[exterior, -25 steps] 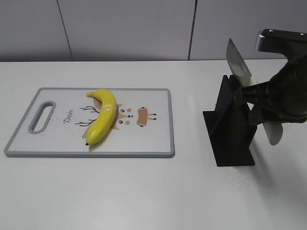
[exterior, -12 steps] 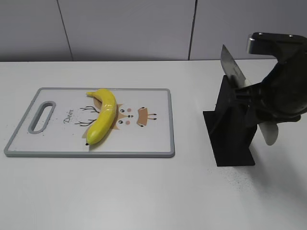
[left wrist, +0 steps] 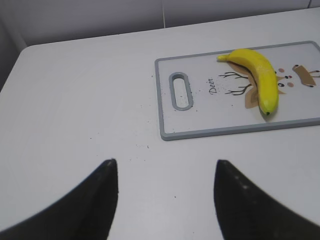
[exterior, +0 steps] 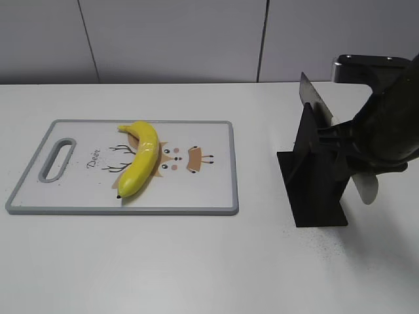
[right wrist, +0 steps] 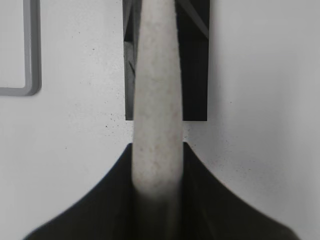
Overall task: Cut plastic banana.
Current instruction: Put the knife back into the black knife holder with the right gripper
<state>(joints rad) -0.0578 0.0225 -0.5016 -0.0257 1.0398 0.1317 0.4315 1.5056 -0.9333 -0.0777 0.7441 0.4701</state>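
The plastic banana (exterior: 141,160) lies on the white cutting board (exterior: 209,190), left of centre; it also shows in the left wrist view (left wrist: 260,75). My right gripper (exterior: 357,140) is shut on the white handle (right wrist: 157,125) of a knife. The knife's blade (exterior: 314,98) rises tilted above the black knife stand (exterior: 314,183). In the right wrist view the right gripper (right wrist: 157,147) presses the handle from both sides. My left gripper (left wrist: 165,162) is open and empty above bare table, short of the board's handle end (left wrist: 180,90). It is out of the exterior view.
The knife stand (right wrist: 195,60) stands on the white table to the right of the board, with a gap between them. A corner of the board (right wrist: 20,75) shows in the right wrist view. A grey panelled wall (exterior: 170,39) runs behind the table.
My right arm has moved down a little with the knife. The blade tip has moved left and a little lower. The banana and board have not moved.
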